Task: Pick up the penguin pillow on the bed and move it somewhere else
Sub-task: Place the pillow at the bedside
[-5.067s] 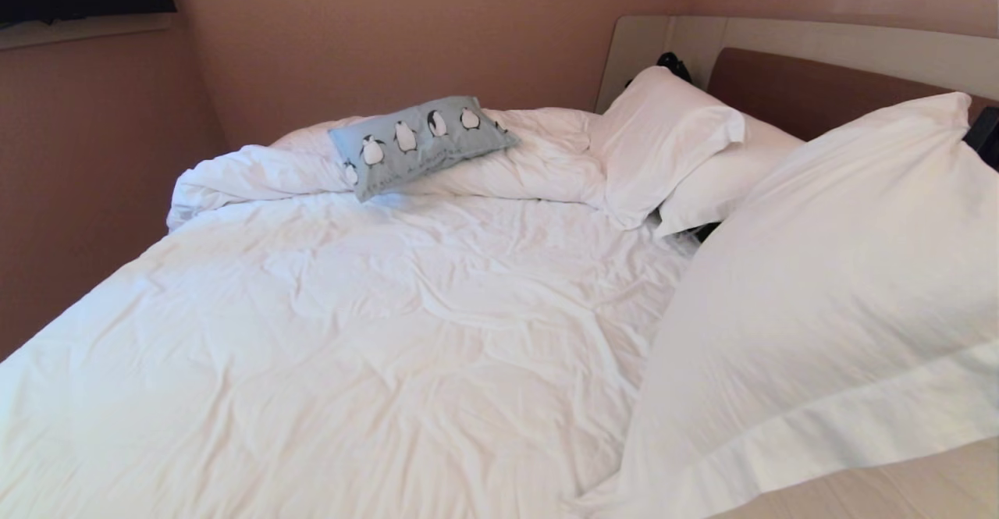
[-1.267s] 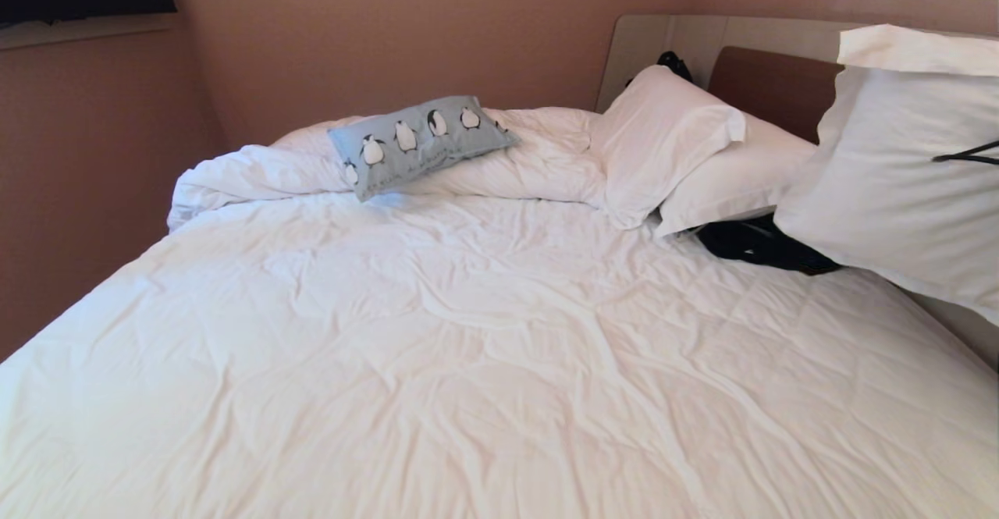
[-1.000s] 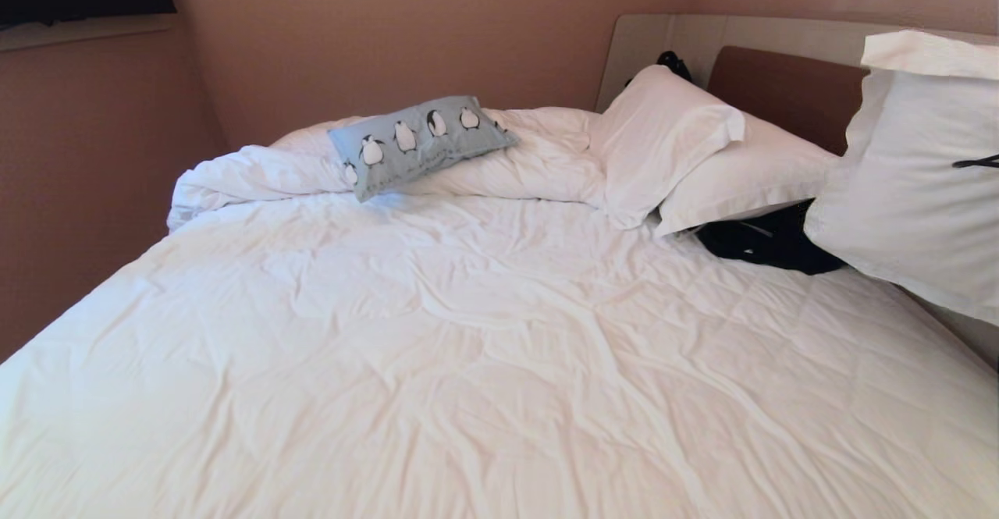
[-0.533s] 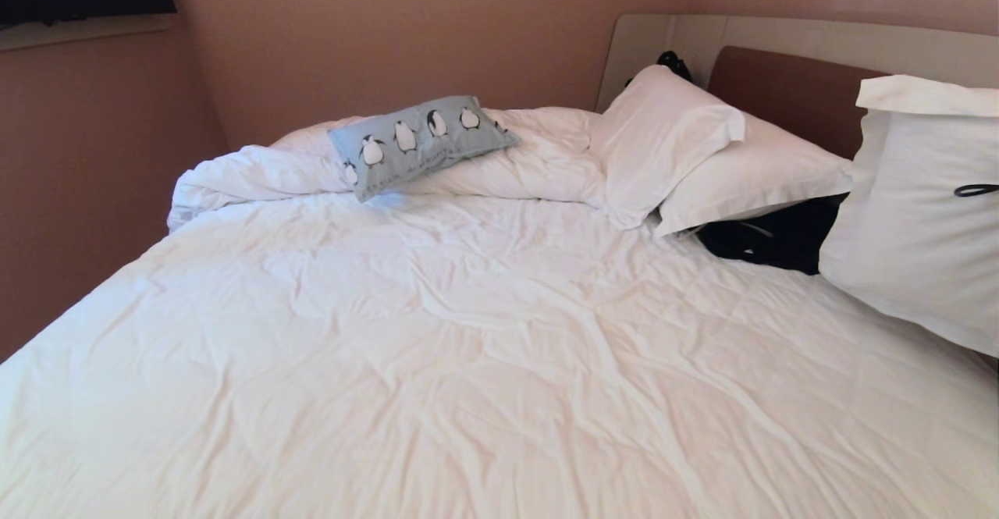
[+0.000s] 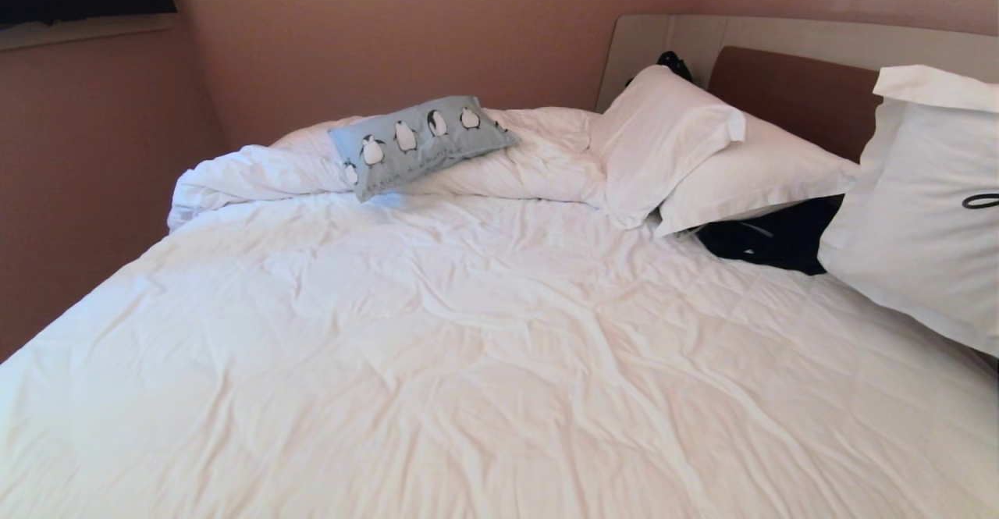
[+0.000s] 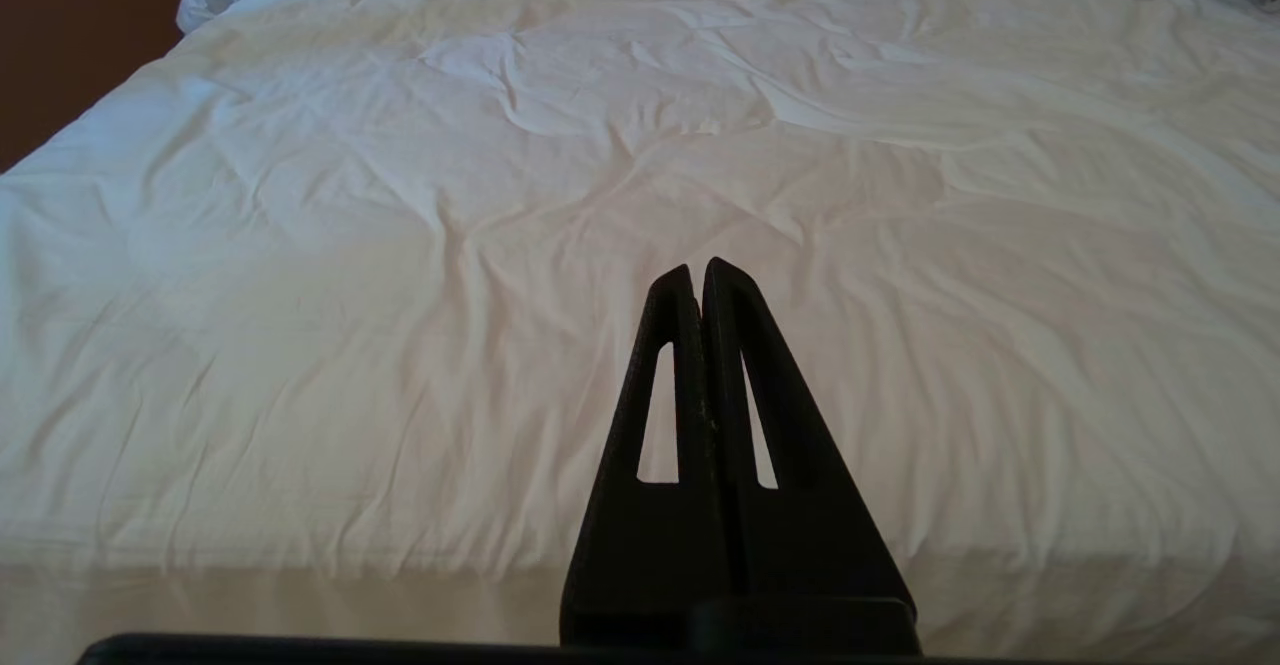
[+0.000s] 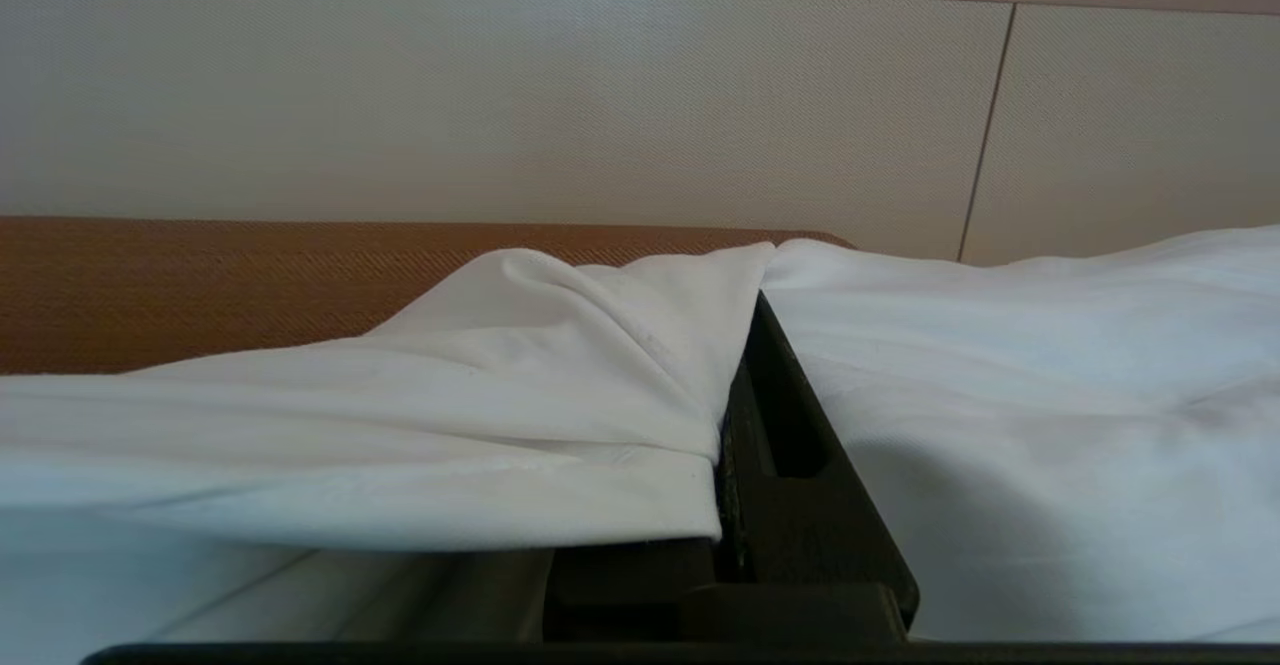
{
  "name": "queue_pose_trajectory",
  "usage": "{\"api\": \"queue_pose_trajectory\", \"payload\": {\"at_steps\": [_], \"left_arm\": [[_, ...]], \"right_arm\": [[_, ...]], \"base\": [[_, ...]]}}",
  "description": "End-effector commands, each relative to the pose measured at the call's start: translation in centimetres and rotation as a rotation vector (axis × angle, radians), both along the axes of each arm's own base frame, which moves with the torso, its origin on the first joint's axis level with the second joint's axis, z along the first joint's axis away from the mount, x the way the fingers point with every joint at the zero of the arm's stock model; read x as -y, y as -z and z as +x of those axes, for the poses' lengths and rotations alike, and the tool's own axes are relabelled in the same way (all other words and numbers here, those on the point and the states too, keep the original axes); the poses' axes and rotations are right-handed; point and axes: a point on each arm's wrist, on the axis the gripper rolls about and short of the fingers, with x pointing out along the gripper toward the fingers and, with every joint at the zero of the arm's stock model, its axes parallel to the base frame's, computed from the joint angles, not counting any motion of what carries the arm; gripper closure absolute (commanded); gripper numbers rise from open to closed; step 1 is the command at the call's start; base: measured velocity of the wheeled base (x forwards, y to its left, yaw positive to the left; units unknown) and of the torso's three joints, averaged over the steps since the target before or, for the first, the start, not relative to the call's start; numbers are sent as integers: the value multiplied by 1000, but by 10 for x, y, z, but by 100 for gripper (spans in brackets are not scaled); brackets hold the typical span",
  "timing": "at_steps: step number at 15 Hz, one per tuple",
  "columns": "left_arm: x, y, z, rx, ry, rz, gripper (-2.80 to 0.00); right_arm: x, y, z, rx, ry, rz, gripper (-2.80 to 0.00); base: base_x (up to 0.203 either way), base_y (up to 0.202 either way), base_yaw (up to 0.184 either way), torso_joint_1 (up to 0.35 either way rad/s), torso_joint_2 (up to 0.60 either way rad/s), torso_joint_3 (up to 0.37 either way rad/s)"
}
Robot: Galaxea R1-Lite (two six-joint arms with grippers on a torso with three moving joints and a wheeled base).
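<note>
penguin pillow (image 5: 420,141) on bed (image 5: 437,363), right tool (image 7: 735,385) clamping white pillow (image 5: 913,215)

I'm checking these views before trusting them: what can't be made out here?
- Right gripper: right wrist view, fingers mostly wrapped in the large white pillow's fabric it is shut on; absent from the head view.
- Black object on the white-sheeted bed: head view, partly hidden by white pillows, unidentifiable.
- Light-blue penguin pillow: head view, underside and far edge hidden.
</note>
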Motion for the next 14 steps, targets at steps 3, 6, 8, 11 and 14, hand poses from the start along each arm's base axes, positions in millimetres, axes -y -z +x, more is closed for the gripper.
{"api": "queue_pose_trajectory", "payload": {"at_steps": [3, 6, 8, 11, 14], "left_arm": [[0, 0, 0, 1, -1, 0, 0], [0, 0, 0, 0, -1, 0, 0], [0, 0, 0, -1, -1, 0, 0], [0, 0, 0, 0, -1, 0, 0], [0, 0, 0, 1, -1, 0, 0]], "right_arm": [[11, 7, -4, -5, 38, 21, 0], [17, 17, -4, -1, 93, 62, 0], [19, 18, -5, -1, 108, 71, 0], [29, 20, -12, -26, 144, 99, 0], [32, 29, -7, -49, 140, 113, 0]], "base": [[0, 0, 0, 0, 0, 0], [0, 0, 0, 0, 0, 0], [0, 0, 0, 0, 0, 0], [0, 0, 0, 0, 0, 0], [0, 0, 0, 0, 0, 0]]}}
